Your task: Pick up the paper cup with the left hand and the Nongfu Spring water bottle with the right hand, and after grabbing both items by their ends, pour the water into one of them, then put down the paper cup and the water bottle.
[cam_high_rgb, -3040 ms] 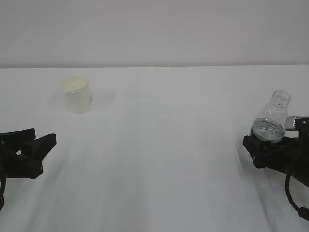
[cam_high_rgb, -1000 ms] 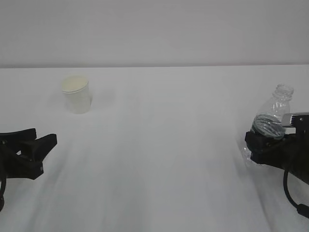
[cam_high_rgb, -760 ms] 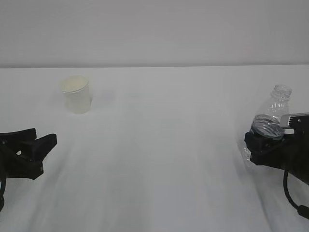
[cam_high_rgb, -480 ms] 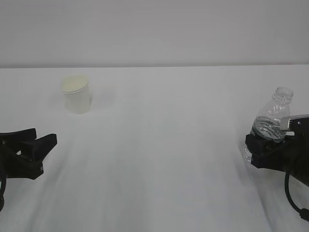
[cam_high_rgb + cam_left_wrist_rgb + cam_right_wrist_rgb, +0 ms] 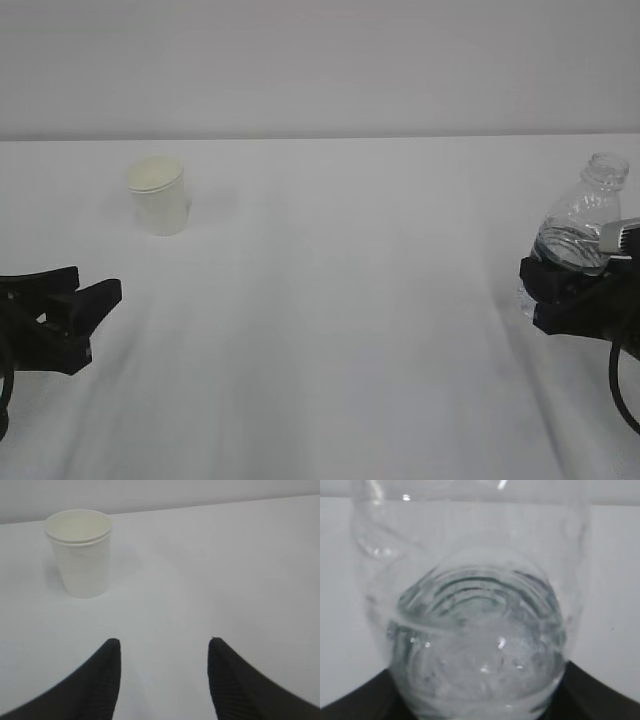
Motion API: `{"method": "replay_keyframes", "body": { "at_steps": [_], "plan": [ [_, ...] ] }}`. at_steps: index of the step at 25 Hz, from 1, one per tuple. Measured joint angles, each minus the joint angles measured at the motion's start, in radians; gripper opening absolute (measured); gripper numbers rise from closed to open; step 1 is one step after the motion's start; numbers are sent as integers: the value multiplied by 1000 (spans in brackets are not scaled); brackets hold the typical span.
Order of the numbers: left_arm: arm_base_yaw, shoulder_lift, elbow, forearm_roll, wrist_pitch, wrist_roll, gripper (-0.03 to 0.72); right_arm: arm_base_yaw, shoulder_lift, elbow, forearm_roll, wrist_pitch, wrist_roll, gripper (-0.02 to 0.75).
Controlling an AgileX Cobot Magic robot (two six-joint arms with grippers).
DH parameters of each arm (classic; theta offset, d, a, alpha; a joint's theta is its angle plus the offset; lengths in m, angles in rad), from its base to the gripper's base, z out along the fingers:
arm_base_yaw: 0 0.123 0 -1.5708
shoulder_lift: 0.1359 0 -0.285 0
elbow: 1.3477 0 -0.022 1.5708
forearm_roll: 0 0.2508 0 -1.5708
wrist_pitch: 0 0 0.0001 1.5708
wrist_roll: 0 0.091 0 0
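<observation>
The paper cup [image 5: 158,195] stands upright on the far left of the table; in the left wrist view the paper cup [image 5: 78,552] sits ahead and to the left of the jaws. My left gripper [image 5: 95,283] [image 5: 165,641] is open and holds nothing, well short of the cup. The clear, capless water bottle [image 5: 582,225] leans slightly at the right edge, its lower body gripped by my right gripper [image 5: 560,290]. From the right wrist the bottle [image 5: 475,580] fills the view, with water [image 5: 480,655] in its lower part and my right gripper [image 5: 477,702] shut round it.
The white table [image 5: 350,300] stretches between the two arms, with a pale wall behind it. The right arm's black cable [image 5: 625,400] hangs at the lower right corner.
The right gripper has carried the bottle to the right and slightly upward. The left gripper and the cup have not moved.
</observation>
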Motion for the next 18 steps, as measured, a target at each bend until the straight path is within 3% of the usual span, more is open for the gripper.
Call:
{"method": "replay_keyframes", "body": {
  "at_steps": [18],
  "plan": [
    [0,0,0,6,0,0,398,0,-70,70,33,2,-34,430]
  ]
}}
